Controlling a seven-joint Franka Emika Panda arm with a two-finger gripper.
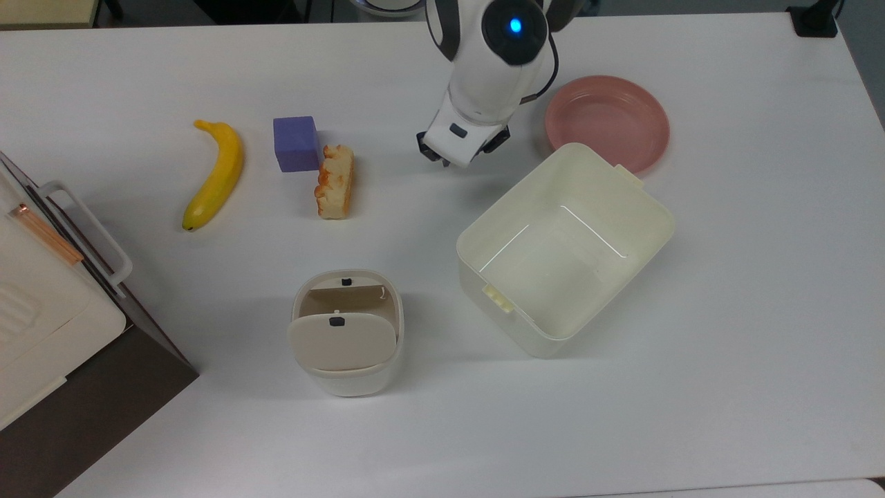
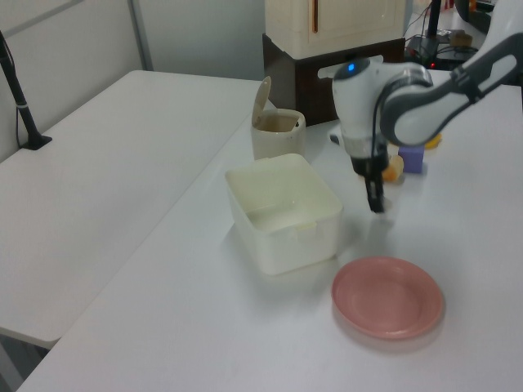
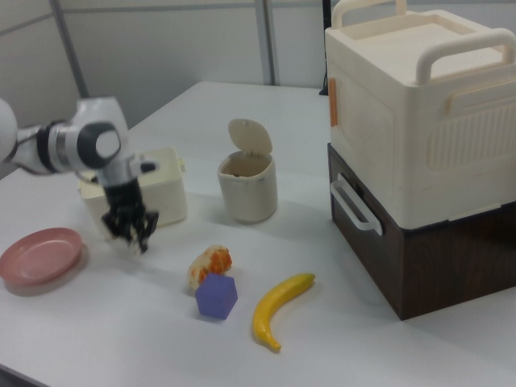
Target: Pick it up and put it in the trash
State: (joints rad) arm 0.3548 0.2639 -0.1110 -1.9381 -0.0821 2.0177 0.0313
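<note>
Right now I have the gripper (image 1: 453,160) low over the white table (image 1: 726,387), pointing down. In the top view it sits between the bread piece (image 1: 335,181) on the top view's left and the pink plate (image 1: 607,117) on the top view's right. It is just above the upper-left corner of the big cream tub (image 1: 553,342).

The gripper is clamped on the paper ball. In the left view it (image 2: 376,204) hangs nearly vertical, beside the tub (image 2: 282,245) and above the plate (image 2: 387,296).

I can only just make out the paper ball (image 2: 384,219), as a pale lump at the very tip of the gripper in the left view. It is being held.

The small trash bin (image 1: 344,377) stands well apart from the gripper, lower in the top view and to the left of the tub. Its beige flap (image 1: 342,340) is tilted, and part of the opening is uncovered.

The purple block (image 1: 296,142) touches the bread. The banana (image 1: 214,173) lies further to the top view's left. In the right view the gripper (image 3: 129,234) hangs in front of the tub (image 3: 165,197), with the bin (image 3: 247,193) to the right view's right.
</note>
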